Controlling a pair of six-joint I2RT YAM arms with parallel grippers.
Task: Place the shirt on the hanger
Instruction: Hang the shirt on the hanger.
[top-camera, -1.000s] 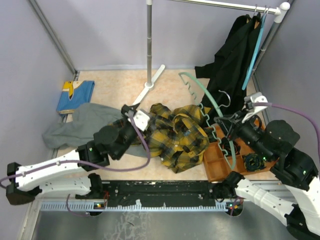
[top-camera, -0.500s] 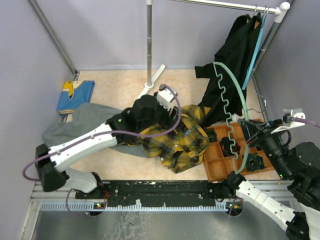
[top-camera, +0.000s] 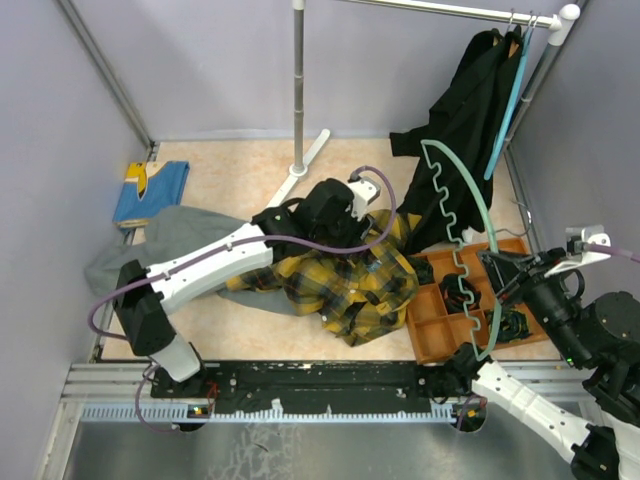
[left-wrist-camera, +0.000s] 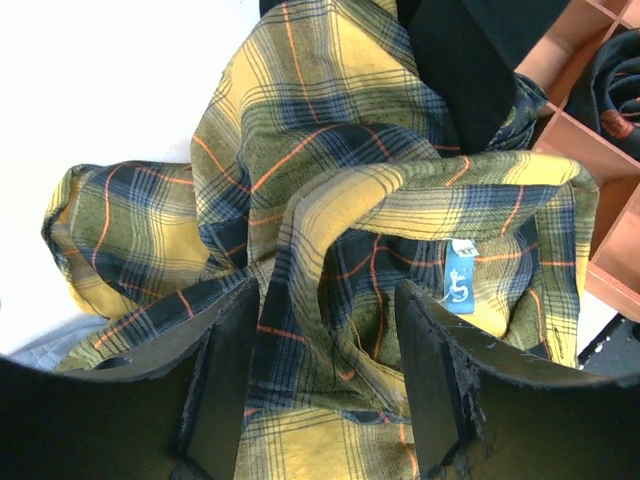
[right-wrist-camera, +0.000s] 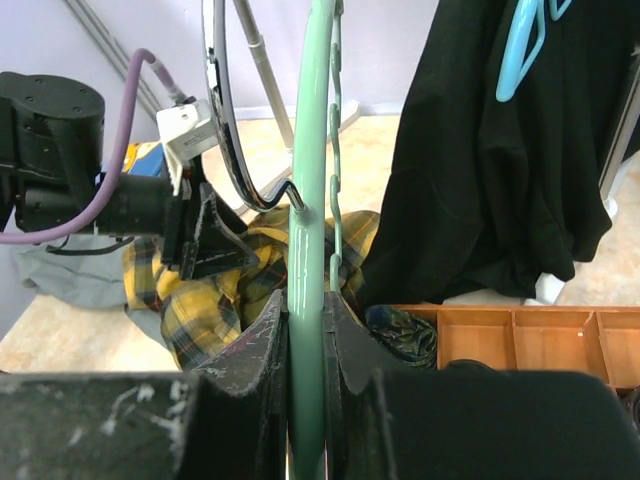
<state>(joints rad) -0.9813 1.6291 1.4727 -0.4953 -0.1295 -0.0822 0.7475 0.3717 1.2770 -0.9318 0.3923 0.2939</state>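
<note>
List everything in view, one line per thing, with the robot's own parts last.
plaid shirt: one, yellow and navy, crumpled mid-table
hanger: one, pale green with wavy bar, upright in right hand
grey garment: one, grey, left of the shirt
blue cloth: one, blue, far left corner
black garment: one, black, hanging at right
blue hanger: one, light blue, on the rail
tray: one, orange, compartmented, right of the shirt
rack: one, metal, at back
left hand: one, open over the shirt
right hand: one, shut on the hanger
</note>
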